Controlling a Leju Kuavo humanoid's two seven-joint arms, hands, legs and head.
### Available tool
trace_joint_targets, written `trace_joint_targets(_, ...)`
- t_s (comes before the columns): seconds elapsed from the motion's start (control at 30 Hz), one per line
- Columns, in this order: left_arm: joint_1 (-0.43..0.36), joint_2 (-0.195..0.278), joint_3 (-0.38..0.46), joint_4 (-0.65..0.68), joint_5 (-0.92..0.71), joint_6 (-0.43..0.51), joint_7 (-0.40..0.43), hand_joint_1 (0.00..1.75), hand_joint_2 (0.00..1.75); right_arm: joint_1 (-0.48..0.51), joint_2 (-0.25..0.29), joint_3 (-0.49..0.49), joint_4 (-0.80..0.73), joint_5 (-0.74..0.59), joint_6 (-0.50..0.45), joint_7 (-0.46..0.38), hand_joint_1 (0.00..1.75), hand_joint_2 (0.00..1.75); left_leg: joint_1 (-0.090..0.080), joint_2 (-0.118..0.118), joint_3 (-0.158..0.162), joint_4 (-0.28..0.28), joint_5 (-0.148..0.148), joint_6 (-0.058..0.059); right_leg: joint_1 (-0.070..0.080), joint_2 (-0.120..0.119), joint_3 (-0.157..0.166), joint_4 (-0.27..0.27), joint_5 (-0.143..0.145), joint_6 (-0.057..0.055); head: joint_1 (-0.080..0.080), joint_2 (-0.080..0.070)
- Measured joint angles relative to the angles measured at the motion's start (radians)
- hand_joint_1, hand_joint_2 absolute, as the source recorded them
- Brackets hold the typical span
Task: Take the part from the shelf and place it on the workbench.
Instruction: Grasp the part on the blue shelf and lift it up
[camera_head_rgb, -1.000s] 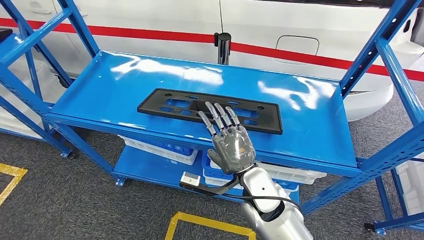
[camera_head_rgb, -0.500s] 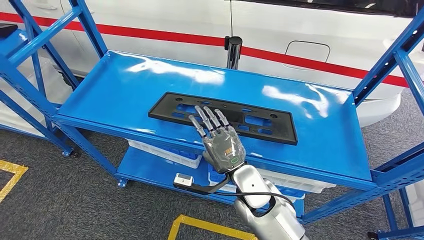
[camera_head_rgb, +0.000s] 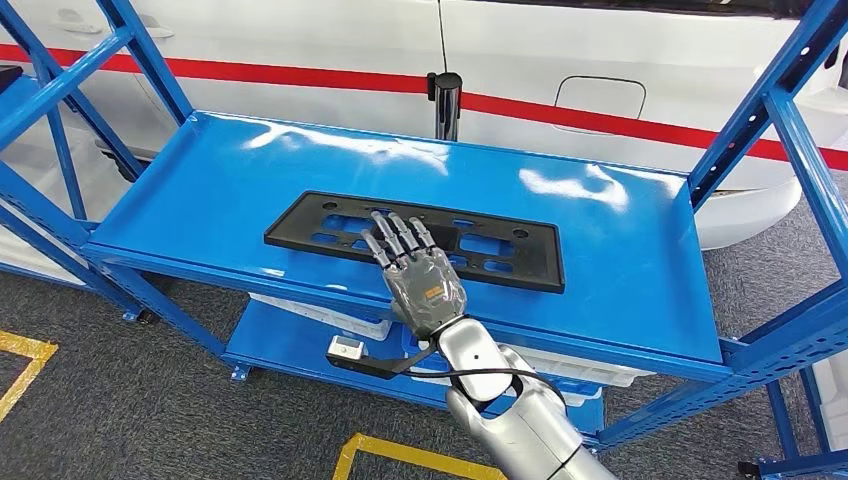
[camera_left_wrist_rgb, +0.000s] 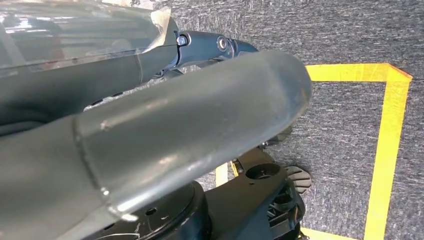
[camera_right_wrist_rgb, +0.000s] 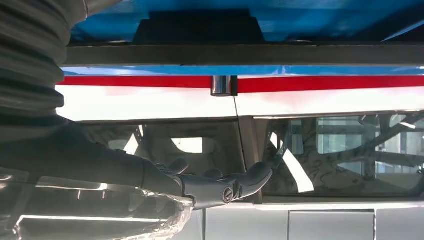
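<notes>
In the middle of the head view, the black part (camera_head_rgb: 415, 238), a long flat frame with cut-outs, lies flat on the top level of the blue shelf (camera_head_rgb: 200, 190), close to its front edge. The right hand (camera_head_rgb: 417, 270) reaches over that edge from below, its fingers (camera_head_rgb: 392, 236) straight and slightly apart above the part's near rim, holding nothing; whether the tips touch the plastic cannot be told. The left hand (camera_left_wrist_rgb: 150, 135) hangs low by the floor in its wrist view, and whether it is spread or closed cannot be told there. The risk lies in the part's shape: being thin and flush with the glossy shelf, it offers little for the fingers to get under, so a closing hand may only push it toward the back, or skate it sideways. Because the hand sits left of the part's centre, a one-handed lift would likely tip the long right end down, twisting it out of the grasp or knocking it against the shelf edge.
</notes>
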Motion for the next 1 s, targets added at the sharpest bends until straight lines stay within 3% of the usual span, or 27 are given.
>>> trace_joint_targets(0.2, -0.002, -0.005, 0.0, 0.0, -0.007, 0.001, 0.0, 0.0, 0.0, -0.056, 0.04, 0.008, 0.081, 0.0, 0.013, 0.014, 0.0, 1.75, 0.004, 0.0, 0.0, -0.001, 0.001, -0.032, 0.004, 0.0, 0.0, 0.001, 0.001, -0.006, 0.001, 0.0)
trace_joint_targets(0.6, -0.003, -0.006, 0.0, -0.001, -0.028, 0.0, 0.002, 0.0, 0.0, -0.13, 0.084, 0.017, 0.202, -0.006, 0.013, 0.053, 0.0, 1.75, -0.005, 0.0, 0.0, 0.001, 0.001, -0.033, -0.004, -0.001, 0.001, 0.001, 0.001, -0.005, 0.001, 0.0)
trace_joint_targets(0.8, -0.008, -0.007, 0.0, -0.001, -0.043, -0.001, 0.008, 0.0, 0.0, -0.233, 0.134, 0.019, 0.379, -0.019, 0.018, 0.128, 0.0, 1.75, -0.005, 0.0, 0.0, 0.002, 0.001, -0.033, -0.004, -0.001, 0.002, 0.001, 0.001, -0.005, 0.001, 0.0)
trace_joint_targets(1.0, -0.009, -0.01, 0.0, -0.001, -0.061, -0.001, 0.015, 0.0, 0.0, -0.336, 0.167, 0.013, 0.562, 0.004, 0.056, 0.257, 0.0, 1.75, -0.005, 0.0, 0.0, 0.002, 0.001, -0.033, -0.004, -0.001, 0.002, 0.001, 0.001, -0.005, 0.001, 0.0)
